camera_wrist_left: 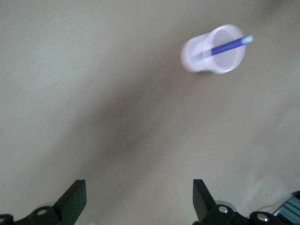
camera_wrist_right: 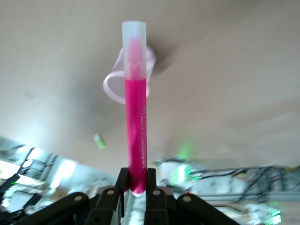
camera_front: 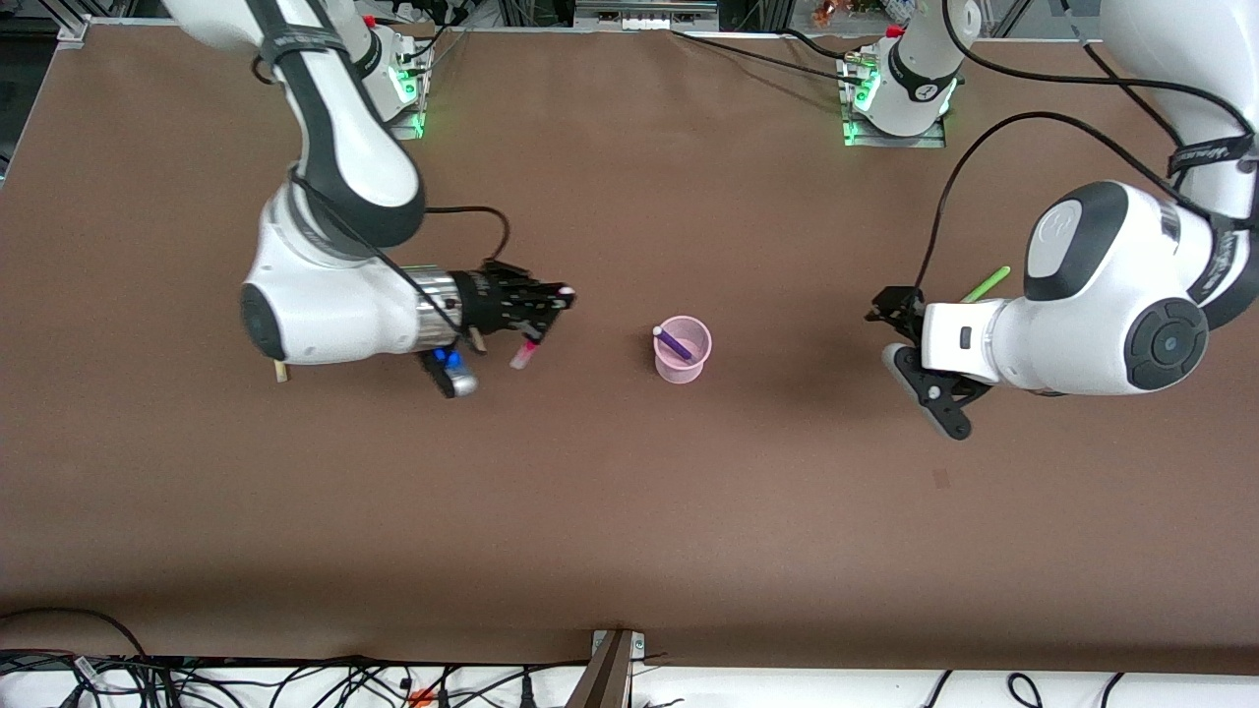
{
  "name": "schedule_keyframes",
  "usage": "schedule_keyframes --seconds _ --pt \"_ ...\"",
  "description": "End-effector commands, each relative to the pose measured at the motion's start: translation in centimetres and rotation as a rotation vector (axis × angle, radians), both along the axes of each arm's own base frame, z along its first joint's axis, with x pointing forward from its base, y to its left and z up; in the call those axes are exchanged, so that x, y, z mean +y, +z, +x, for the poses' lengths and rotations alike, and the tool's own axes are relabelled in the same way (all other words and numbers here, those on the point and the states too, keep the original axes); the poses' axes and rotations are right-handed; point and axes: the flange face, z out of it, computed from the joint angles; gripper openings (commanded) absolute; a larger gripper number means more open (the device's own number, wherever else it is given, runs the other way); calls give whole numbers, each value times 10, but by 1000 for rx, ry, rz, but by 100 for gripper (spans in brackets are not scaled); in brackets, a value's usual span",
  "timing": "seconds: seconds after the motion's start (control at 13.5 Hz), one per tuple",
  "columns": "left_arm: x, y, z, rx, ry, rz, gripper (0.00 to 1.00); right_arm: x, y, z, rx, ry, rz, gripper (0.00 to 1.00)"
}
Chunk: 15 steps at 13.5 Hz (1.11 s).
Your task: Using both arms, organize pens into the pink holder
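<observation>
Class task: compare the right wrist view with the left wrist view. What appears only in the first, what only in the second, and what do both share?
Only the right wrist view shows the slim magenta-pink marker pen with its pale cap, clamped in the black two-finger right gripper, and a small light green pen far off on the table.

Only the left wrist view shows the open black left gripper and the dark purple pen leaning in the cup.

Both show the small translucent pale-pink round holder on the brown table.

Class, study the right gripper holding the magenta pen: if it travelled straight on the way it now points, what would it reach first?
Probably the pink holder. The right gripper points toward it, and in its wrist view the magenta pen lines up with the cup. Bare table lies between; depth is uncertain.
</observation>
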Motion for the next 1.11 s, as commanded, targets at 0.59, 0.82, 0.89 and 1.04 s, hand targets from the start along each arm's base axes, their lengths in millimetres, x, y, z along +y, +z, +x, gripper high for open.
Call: schedule_keyframes --seconds 0.59,0.82,0.89,1.04 --pt "83 91 9 -139 249 255 100 125 -100 -36 199 -471 247 0" --pt "119 111 17 -186 310 228 100 133 -112 -43 226 -481 268 0" --pt "123 117 17 -197 315 225 100 136 -117 -47 230 -480 277 0" --pt "129 127 15 -226 343 237 100 142 -127 -53 232 -479 301 0"
